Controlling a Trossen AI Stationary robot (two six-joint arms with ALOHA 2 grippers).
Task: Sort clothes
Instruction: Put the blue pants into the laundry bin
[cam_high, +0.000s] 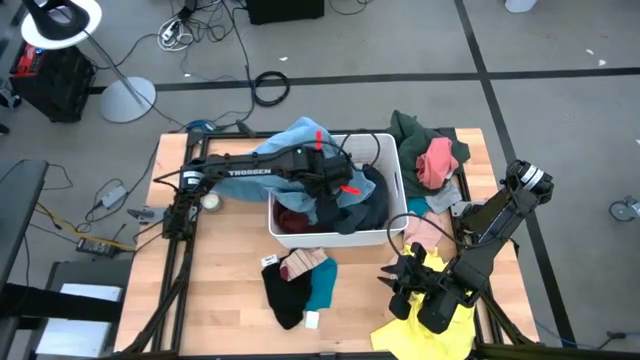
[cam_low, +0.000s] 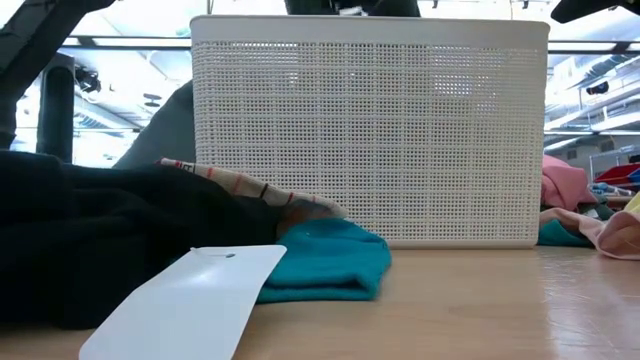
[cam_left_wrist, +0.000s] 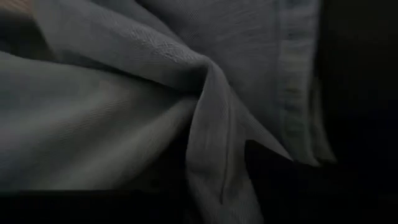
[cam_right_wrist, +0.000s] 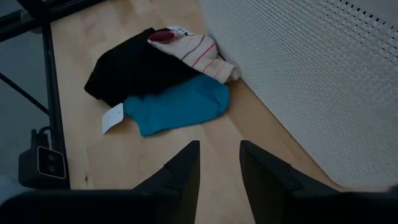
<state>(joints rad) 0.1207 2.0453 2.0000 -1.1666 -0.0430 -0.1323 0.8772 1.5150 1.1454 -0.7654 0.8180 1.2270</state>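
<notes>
White perforated plastic forms the bin (cam_high: 385, 238) at mid-table, holding maroon cloth (cam_high: 296, 222) and a dark blue garment (cam_high: 362, 205). Near the front edge lie a black garment (cam_high: 284, 291), a teal one (cam_high: 322, 285), a striped pink piece (cam_high: 304, 265) and yellow cloth (cam_high: 400, 335). The right gripper (cam_right_wrist: 216, 163) hovers there, fingers parted, empty. The left gripper (cam_high: 340, 180) sits over the bin, pressed against grey-blue fabric (cam_left_wrist: 155, 99); its fingers can't be made out. Beyond, green (cam_high: 410, 130) and pink (cam_high: 436, 160) clothes are heaped.
</notes>
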